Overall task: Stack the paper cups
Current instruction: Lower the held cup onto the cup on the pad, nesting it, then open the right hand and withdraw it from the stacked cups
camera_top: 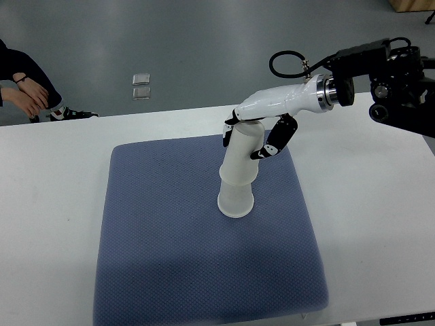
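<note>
A tall stack of white paper cups (238, 174) stands upside down, wide rim down, near the middle of the blue-grey mat (156, 238). My right hand (262, 136) comes in from the right edge and is curled around the top of the stack, with a black-tipped thumb (280, 139) on its right side and fingers on its left. The stack leans slightly to the upper right. The left arm does not show.
The mat lies on a white table (54, 190). A person sits at the far left, beyond the table, with hands (26, 95) and a shoe showing. Two small clear squares (141, 86) lie on the grey floor behind the table.
</note>
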Available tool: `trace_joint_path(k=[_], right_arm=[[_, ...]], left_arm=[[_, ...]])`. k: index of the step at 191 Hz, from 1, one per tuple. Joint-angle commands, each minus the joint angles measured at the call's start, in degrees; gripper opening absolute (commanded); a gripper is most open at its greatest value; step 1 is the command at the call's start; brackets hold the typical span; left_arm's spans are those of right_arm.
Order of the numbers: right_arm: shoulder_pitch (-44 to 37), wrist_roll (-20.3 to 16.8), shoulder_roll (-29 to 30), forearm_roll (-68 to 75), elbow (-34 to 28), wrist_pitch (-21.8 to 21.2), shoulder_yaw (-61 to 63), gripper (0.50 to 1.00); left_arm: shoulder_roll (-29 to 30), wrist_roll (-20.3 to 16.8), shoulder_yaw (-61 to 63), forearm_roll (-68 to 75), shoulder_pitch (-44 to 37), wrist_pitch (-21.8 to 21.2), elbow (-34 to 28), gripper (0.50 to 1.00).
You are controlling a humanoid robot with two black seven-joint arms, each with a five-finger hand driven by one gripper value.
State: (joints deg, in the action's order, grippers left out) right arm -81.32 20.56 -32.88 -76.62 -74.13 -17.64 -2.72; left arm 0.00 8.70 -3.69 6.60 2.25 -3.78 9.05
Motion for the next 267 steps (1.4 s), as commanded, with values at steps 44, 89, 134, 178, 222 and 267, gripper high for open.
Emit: trace_joint_path(k=[44,89,134,178,222,267], right_arm=[[1.1,0.0,0.1,-0.3,0.2,0.6,0.0,0.643],[2.0,0.0,0.2,-0.6,0.5,0.7,0.0,0.643],[3.1,-0.1,0.9,-1.0,1.6,1.8,-0.1,0.643],[4.8,-0.7,1.8,-1.7,3.4,3.8,-0.1,0.646],[6.2,-0.7,2.5,-1.9,4.1,4.6,-0.1,0.65],[6.7,-0.7,2.6,-1.5,4.1,4.7,0.0,0.776]], left_arm=[[0.0,0.0,0.0,0.0,0.0,0.0,0.0,1.0],[0.0,0.0,0.0,0.0,0.0,0.0,0.0,1.0],[0.0,0.0,0.0,0.0,0.0,0.0,0.0,1.0],[0.0,0.0,0.0,0.0,0.0,0.0,0.0,1.0],[0.0,0.0,0.0,0.0,-0.1,0.0,0.0,1.0],[0.0,0.0,0.0,0.0,-0.1,0.0,0.0,1.0]])
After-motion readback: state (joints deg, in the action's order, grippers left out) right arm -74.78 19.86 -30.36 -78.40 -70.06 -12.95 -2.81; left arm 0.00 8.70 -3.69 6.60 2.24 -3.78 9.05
